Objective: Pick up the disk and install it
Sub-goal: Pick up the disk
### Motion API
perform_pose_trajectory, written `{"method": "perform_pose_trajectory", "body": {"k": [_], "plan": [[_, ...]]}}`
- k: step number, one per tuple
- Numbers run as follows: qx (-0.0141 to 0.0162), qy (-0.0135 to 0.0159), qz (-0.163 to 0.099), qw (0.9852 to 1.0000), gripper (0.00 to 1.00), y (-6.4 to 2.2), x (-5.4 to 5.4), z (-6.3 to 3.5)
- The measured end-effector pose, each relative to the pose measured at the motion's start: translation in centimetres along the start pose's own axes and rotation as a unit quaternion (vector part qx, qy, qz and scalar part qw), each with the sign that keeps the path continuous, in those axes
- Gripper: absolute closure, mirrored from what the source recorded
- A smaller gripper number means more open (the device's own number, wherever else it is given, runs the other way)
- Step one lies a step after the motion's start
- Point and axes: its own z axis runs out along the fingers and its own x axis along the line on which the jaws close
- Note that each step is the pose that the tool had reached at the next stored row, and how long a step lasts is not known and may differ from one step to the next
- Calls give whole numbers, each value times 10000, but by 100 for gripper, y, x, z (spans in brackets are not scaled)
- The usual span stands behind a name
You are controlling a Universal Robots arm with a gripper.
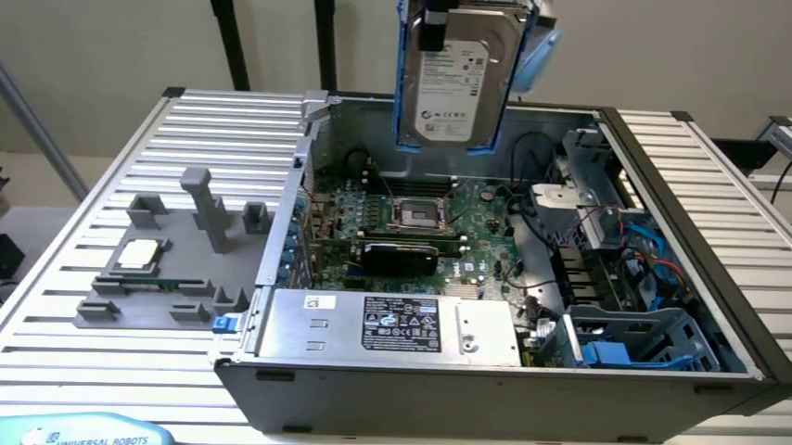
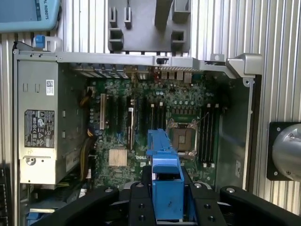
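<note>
Open computer case [image 1: 495, 389], grey fixture [image 1: 185, 255]

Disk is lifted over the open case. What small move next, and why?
Probably shift it toward the exterior view's right before lowering. The silver-grey hard drive in its blue plastic carrier hangs upright in the jaws of the black gripper above the green motherboard, while the blue-grey plastic drive cage sits in a corner of the grey metal computer case, at the exterior view's lower right.

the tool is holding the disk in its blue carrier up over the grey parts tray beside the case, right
No. The tool holds the disk in its blue carrier over the open computer case, above the motherboard, not over the grey parts tray. The exterior view shows it.
</note>
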Motion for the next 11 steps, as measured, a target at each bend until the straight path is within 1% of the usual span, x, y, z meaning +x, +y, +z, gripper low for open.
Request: {"method": "perform_pose_trajectory", "body": {"k": [11], "plan": [[0,0,0,10000,67,-273,284,11]]}}
